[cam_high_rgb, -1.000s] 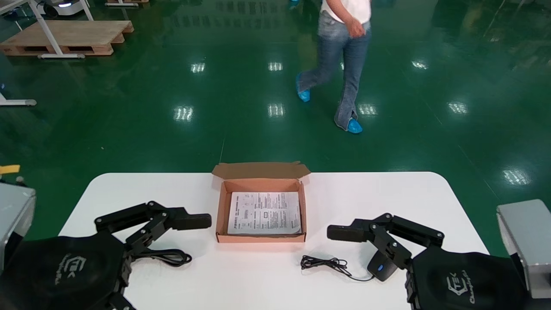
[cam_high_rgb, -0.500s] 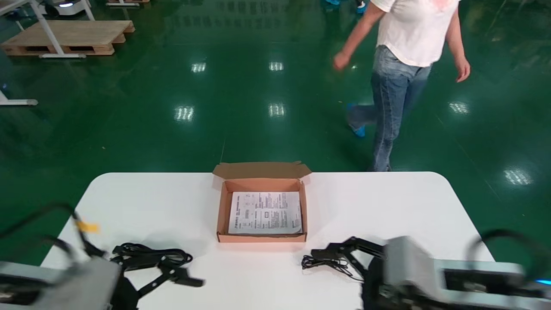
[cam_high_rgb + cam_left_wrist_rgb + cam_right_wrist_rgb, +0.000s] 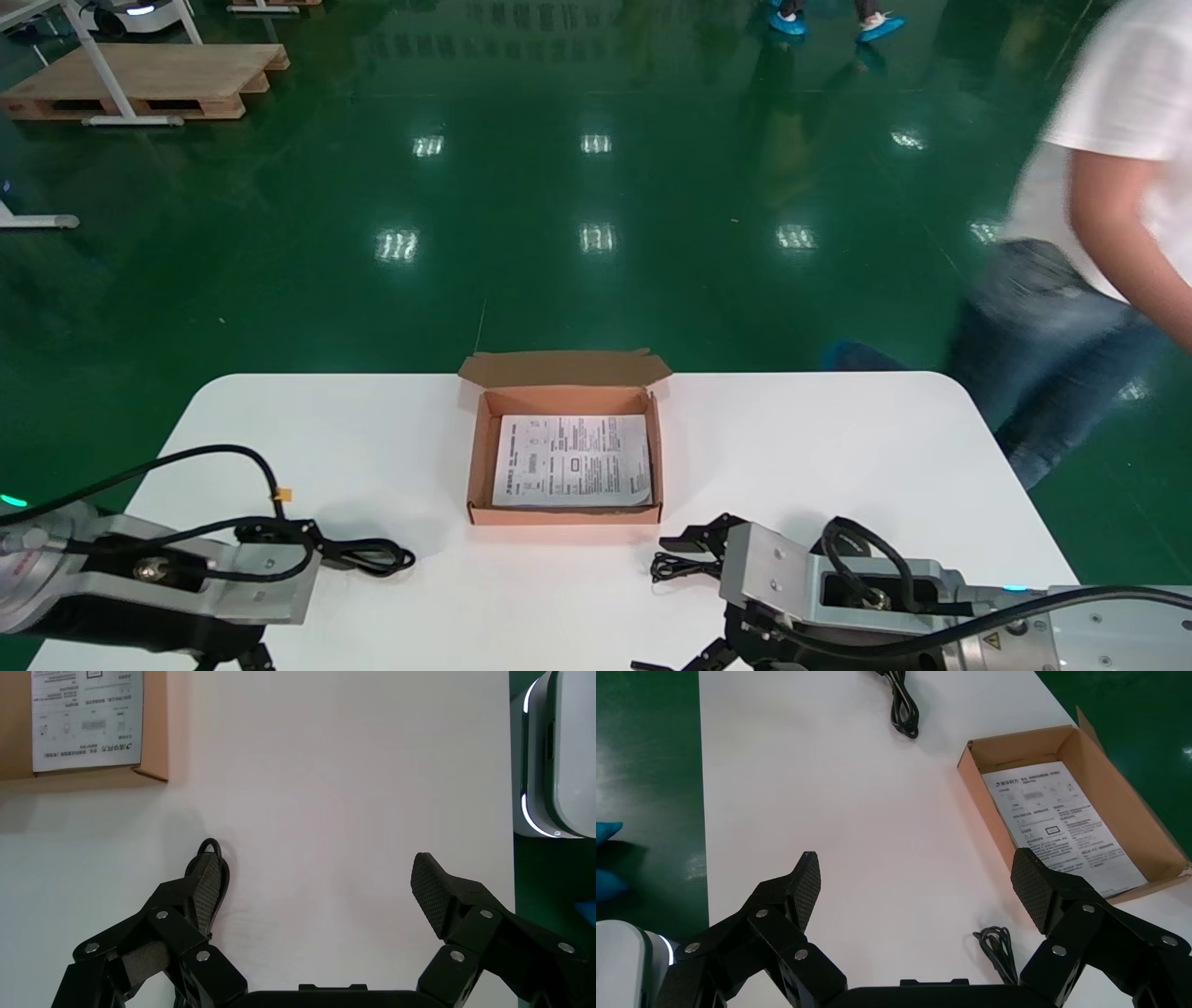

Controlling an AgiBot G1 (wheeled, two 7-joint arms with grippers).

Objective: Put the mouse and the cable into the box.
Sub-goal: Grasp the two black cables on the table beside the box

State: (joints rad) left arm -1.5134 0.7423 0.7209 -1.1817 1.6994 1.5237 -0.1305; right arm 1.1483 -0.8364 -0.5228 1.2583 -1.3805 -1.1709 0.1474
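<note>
- Head view: the box [image 3: 563,514] stands open at the centre of the desk [image 3: 819,438], its flap folded back on the far side. I judge it is set there so that either arm can reach it.
- A leaflet [image 3: 571,459] lies flat on the box floor, leaving room above it.
- The cable [image 3: 368,556] lies bundled at near left, just beside the left arm [image 3: 168,578]. A thin lead [image 3: 684,567] lies at near right, close to the right arm [image 3: 838,596].
- The mouse is not visible in any view. It may be hidden under the right arm.
- Left wrist view: the left tool [image 3: 318,892] is released, spread wide with nothing between its pads. A loop of the cable shows at one pad, so the tool is off-centre for a grasp.
- Right wrist view: the right tool [image 3: 919,881] is also released and empty, above bare desk. The thin lead lies near one finger, and the box shows right by that finger's tip.
- Both items are outside the box, so no placing has been done.
</note>
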